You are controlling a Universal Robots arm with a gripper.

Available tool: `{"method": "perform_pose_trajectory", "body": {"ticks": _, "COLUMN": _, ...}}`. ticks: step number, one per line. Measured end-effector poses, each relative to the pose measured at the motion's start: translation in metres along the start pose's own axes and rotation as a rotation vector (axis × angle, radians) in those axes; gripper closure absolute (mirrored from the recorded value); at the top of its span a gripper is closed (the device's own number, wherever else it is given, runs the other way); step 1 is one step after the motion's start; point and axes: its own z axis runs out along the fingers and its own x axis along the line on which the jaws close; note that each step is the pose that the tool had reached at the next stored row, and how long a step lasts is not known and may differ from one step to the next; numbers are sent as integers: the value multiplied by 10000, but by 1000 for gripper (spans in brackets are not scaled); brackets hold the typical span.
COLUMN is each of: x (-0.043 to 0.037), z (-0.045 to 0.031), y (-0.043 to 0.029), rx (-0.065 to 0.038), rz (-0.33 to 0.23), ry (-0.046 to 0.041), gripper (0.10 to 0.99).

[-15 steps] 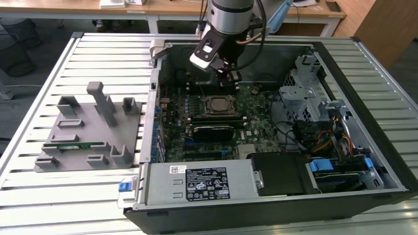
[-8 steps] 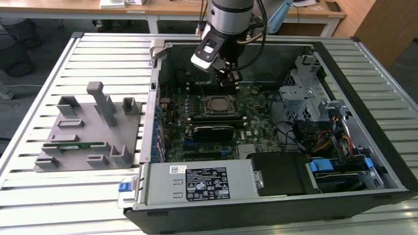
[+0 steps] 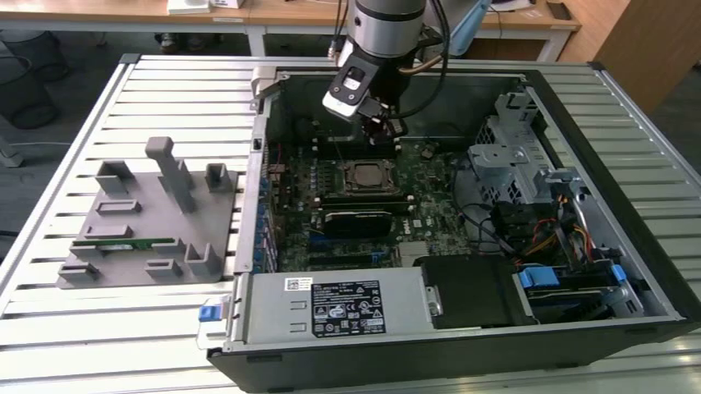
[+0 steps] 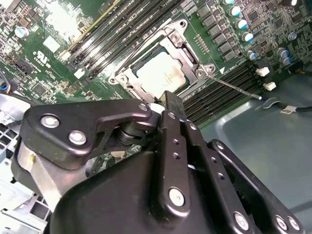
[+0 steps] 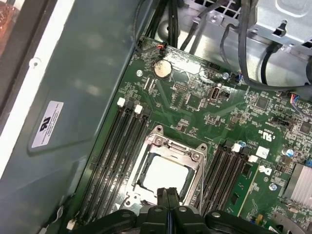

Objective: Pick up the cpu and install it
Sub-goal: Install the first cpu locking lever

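Gripper (image 5: pixel 167 214), fingers pressed together and empty, hovers just above the cpu (image 5: pixel 165 174) seated in the motherboard socket (image 5: pixel 161 142) mid-board. Any press should stay centred and flat.

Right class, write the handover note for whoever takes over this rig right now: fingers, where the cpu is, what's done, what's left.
Gripper: fingers shut together, holding nothing, poised just above the socket inside the open computer case.
Cpu: lying flat in the motherboard socket, silvery top up, seen in both wrist views.
Done: cpu picked up and placed in the socket.
Left: the wire lever appears to stick out to the side, so the socket looks unlatched; confirm the cpu is properly seated.
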Motion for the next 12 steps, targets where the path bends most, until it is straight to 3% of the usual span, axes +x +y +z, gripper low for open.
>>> {"method": "perform_pose_trajectory", "body": {"ticks": 12, "x": 0, "z": 0, "y": 0, "rx": 12, "rz": -482, "ry": 8, "gripper": 980}}
